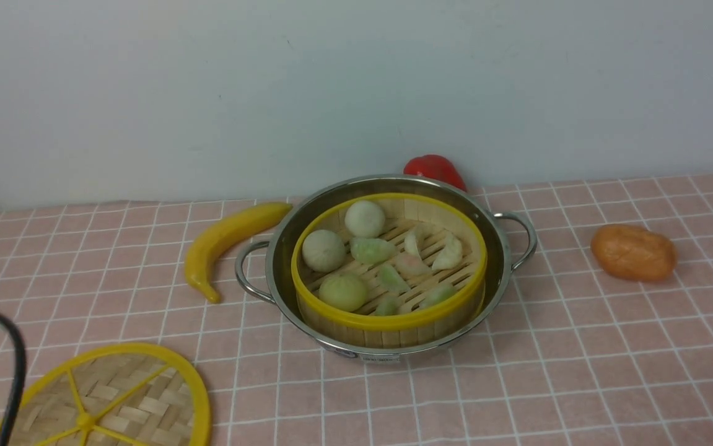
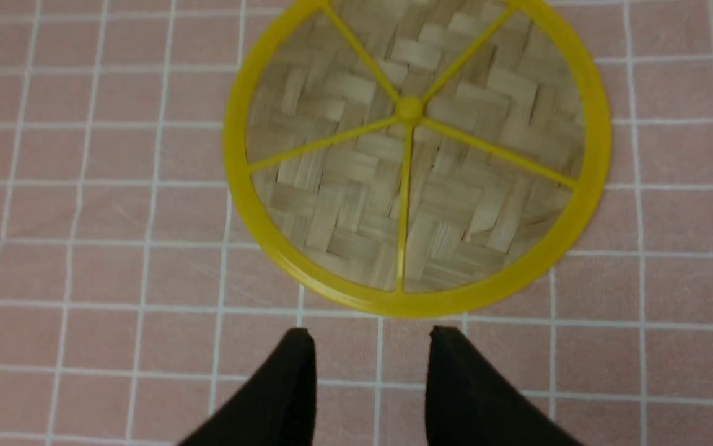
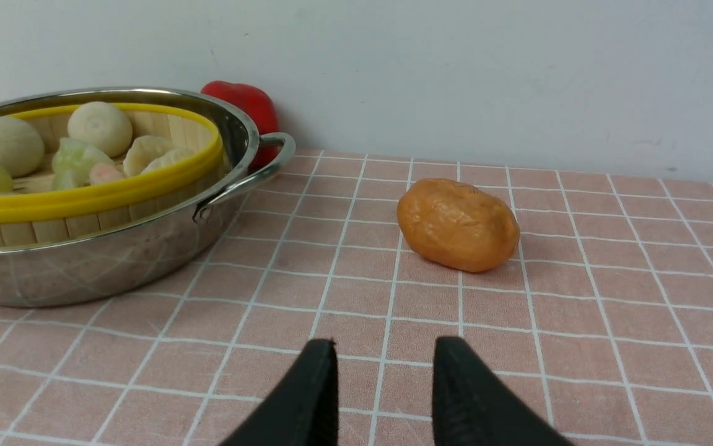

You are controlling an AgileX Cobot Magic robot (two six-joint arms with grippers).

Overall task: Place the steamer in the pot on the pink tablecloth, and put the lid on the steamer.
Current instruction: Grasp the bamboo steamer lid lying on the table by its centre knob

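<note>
The steamer point(image 1: 388, 319), a bamboo basket with a yellow rim and several buns and dumplings in it, sits inside the steel pot point(image 1: 282, 248) on the pink tablecloth point(image 1: 579, 371). Both show in the right wrist view: the steamer point(image 3: 83, 198) and the pot point(image 3: 114, 260). The lid point(image 1: 121, 402), a flat woven disc with yellow spokes, lies on the cloth at the front left. In the left wrist view the lid point(image 2: 418, 155) lies just ahead of my left gripper point(image 2: 371, 337), which is open and empty. My right gripper point(image 3: 384, 347) is open and empty above the cloth, right of the pot.
A yellow banana point(image 1: 226, 241) lies left of the pot. A red pepper point(image 1: 435, 168) sits behind the pot by the wall. An orange potato point(image 1: 634, 252) lies to the right, also in the right wrist view point(image 3: 458, 224). A black cable point(image 1: 15, 371) shows at the left edge.
</note>
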